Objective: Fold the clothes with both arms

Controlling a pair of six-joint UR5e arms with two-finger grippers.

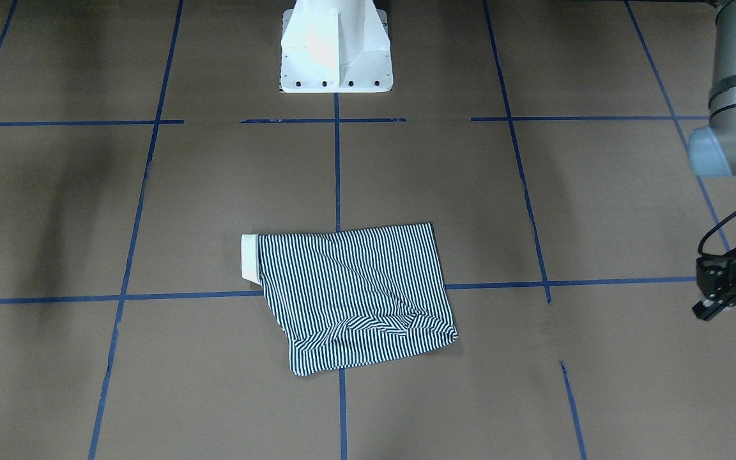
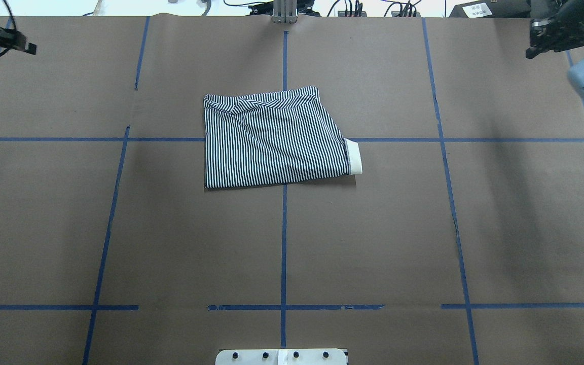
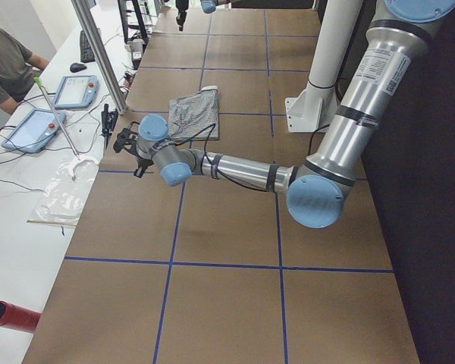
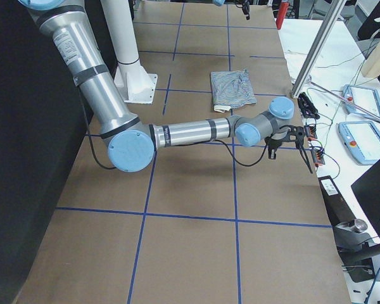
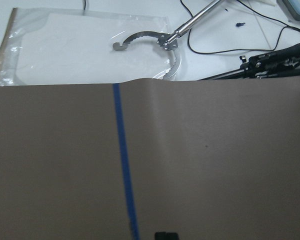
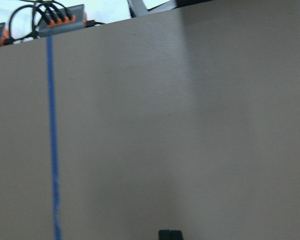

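The striped polo shirt [image 2: 271, 139] lies folded into a rough rectangle in the middle of the table, its cream collar [image 2: 354, 157] sticking out on the right in the overhead view. It also shows in the front view [image 1: 349, 287]. My left gripper [image 2: 29, 48] hangs over the far left corner, well clear of the shirt; it also shows at the right edge of the front view [image 1: 703, 311]. My right gripper [image 2: 532, 51] hangs over the far right corner. Both are empty. In each wrist view the fingertips [image 5: 166, 235] [image 6: 170, 234] show pressed together.
The white pedestal base [image 1: 336, 57] stands at the table's near edge. Blue tape lines grid the brown table [image 2: 373, 228]. Beyond the far edge lie a plastic bag [image 5: 65, 45], a metal tool [image 5: 155, 40], tablets [image 3: 76, 89] and cables. A person [image 3: 4, 61] sits there.
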